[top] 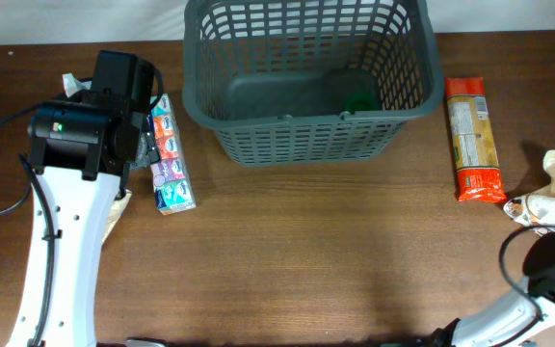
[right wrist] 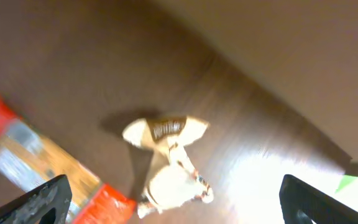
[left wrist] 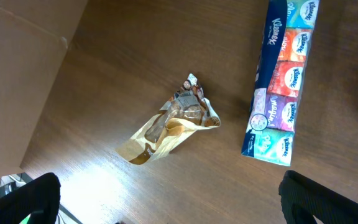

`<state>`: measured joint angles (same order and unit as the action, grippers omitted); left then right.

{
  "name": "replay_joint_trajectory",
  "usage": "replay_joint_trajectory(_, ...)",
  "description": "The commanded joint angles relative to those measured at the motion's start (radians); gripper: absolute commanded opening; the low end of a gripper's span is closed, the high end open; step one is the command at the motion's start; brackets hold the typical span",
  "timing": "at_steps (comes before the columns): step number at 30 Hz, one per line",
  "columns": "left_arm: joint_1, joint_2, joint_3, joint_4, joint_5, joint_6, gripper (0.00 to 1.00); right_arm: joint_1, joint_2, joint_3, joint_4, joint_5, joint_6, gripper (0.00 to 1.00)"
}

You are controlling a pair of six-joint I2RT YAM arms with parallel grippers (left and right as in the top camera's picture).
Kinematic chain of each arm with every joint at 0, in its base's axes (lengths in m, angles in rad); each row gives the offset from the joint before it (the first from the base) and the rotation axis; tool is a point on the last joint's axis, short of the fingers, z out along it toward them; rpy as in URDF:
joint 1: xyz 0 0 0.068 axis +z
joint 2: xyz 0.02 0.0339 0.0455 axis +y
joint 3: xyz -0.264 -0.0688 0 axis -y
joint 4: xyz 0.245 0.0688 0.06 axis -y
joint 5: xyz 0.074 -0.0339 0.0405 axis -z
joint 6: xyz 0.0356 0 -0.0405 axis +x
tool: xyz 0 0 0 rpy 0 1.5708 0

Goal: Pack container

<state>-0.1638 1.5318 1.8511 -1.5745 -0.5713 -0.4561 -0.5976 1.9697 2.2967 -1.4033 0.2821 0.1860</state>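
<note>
The container (top: 306,118), a large dark grey slotted basket, stands at the back middle of the table. Something small and green (top: 359,101) lies on its bottom. My left arm (top: 85,125) hangs over the left side. In the left wrist view my left gripper (left wrist: 166,211) is open above bare wood, short of a crumpled brown and gold snack bag (left wrist: 173,124). A tissue pack (left wrist: 281,81) lies to its right. My right gripper (right wrist: 179,208) is open above a white and brown crumpled bag (right wrist: 169,162), with nothing between its fingers.
A long orange pasta packet (top: 472,135) lies right of the basket, and shows in the right wrist view as the orange packet (right wrist: 30,155). The crumpled bag (top: 552,193) sits near the right edge. The tissue pack (top: 167,154) lies left of the basket.
</note>
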Motion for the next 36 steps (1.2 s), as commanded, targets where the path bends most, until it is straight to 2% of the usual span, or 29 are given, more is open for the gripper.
replay_joint_trajectory(1,0.004,0.007,-0.002,0.002,0.01,0.002,1.0,-0.026,0.071,-0.1,0.009,-0.208,-0.185,0.99)
replay_joint_trajectory(13,0.004,0.007,-0.002,0.002,0.01,0.002,1.0,-0.043,0.112,-0.469,0.179,-0.219,-0.193,0.99)
replay_joint_trajectory(26,0.004,0.007,-0.002,-0.001,0.01,0.002,1.0,-0.175,0.112,-0.496,0.201,-0.269,-0.212,0.99)
replay_joint_trajectory(36,0.004,0.007,-0.002,0.006,0.01,0.002,0.99,-0.154,0.113,-0.589,0.3,-0.301,-0.229,0.99)
